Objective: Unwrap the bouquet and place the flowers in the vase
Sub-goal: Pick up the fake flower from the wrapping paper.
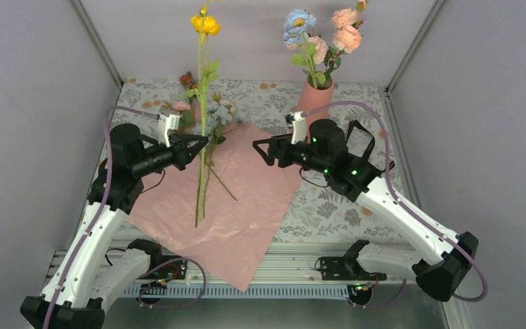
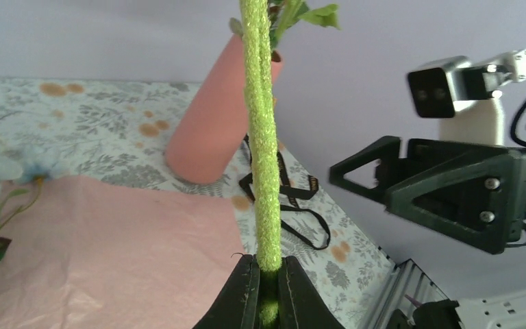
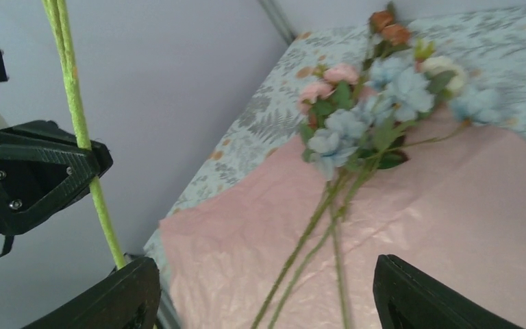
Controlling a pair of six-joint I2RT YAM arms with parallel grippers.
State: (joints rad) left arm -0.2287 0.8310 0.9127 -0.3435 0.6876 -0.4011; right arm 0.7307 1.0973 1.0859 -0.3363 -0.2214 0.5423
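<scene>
Stem in grasp: the left gripper (image 1: 201, 144) is clenched on the fuzzy green stem (image 2: 261, 137) of a yellow flower (image 1: 205, 25). It holds the stem about upright above the pink wrapping sheet (image 1: 246, 205), with the bloom high over the surface (image 1: 335, 199). The left wrist view shows both fingers pressed flat against the stem. Whether the stem's lower end touches the sheet cannot be told.

The right gripper (image 1: 257, 147) hangs released, its jaws spread wide with nothing between them. It points at the held stem from just beside it, over the sheet.

The vase (image 1: 313, 96) stands near the far edge, toward the far right corner, with blue and peach flowers (image 1: 322, 34) in it. The remaining flowers (image 3: 377, 116) lie at the sheet's far left corner, stems trailing across the paper. The sheet's near corner hangs over the near edge.
</scene>
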